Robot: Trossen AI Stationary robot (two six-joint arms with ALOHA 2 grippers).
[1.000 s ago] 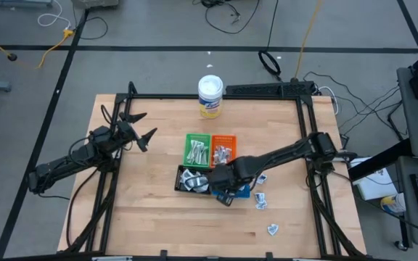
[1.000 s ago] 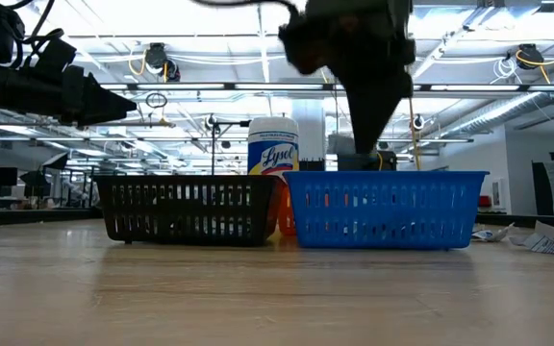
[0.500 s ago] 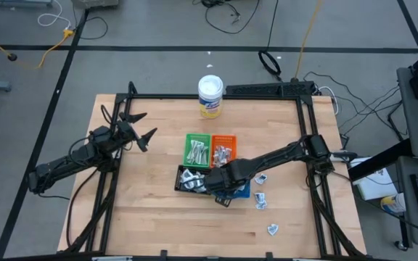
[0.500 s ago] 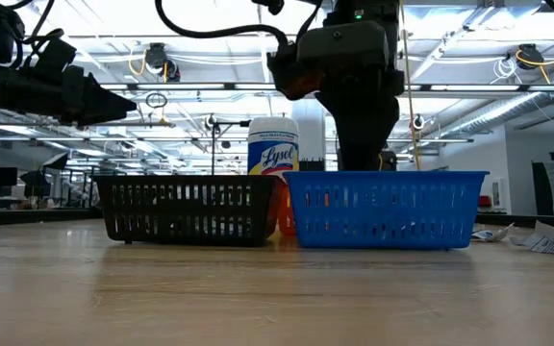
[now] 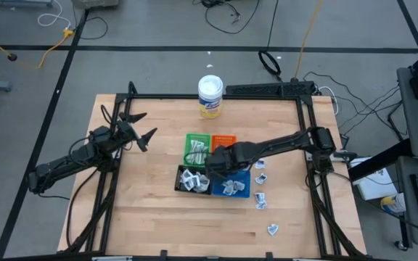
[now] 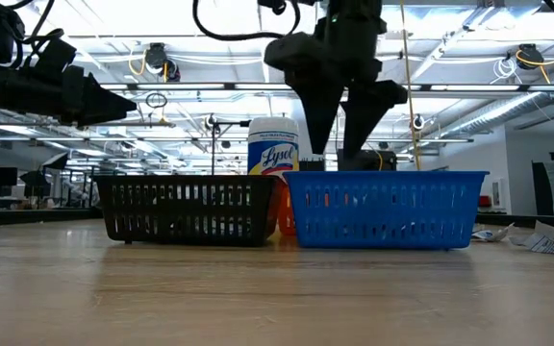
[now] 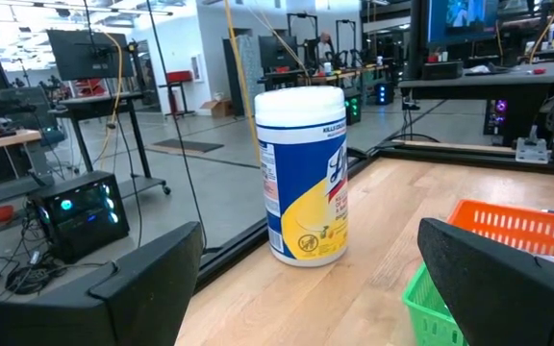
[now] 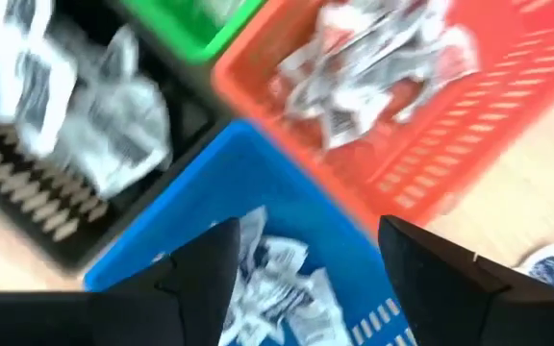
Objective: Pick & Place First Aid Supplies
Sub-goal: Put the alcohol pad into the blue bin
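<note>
The first aid supplies are small white-grey packets. Some lie in the blue tray (image 5: 235,186), where the right wrist view shows a few crumpled packets (image 8: 275,276). Others fill the black tray (image 5: 191,180), the orange tray (image 8: 383,67) and the green tray (image 5: 196,148). Several loose packets (image 5: 260,197) lie on the wood to the right of the trays. My right gripper (image 6: 341,123) hangs open above the blue tray (image 6: 383,207), with nothing between its fingers. My left gripper (image 5: 145,126) waits open at the table's left, above the wood.
A white-lidded, yellow-labelled tub (image 5: 210,96) stands at the far edge behind the trays. A black frame (image 5: 216,96) runs around the table top. Bare wood lies toward the near edge and around the left arm.
My right gripper has opened, shifting a little toward the far edge. The blue tray's inside, covered by the gripper before, now shows packets lying in it.
</note>
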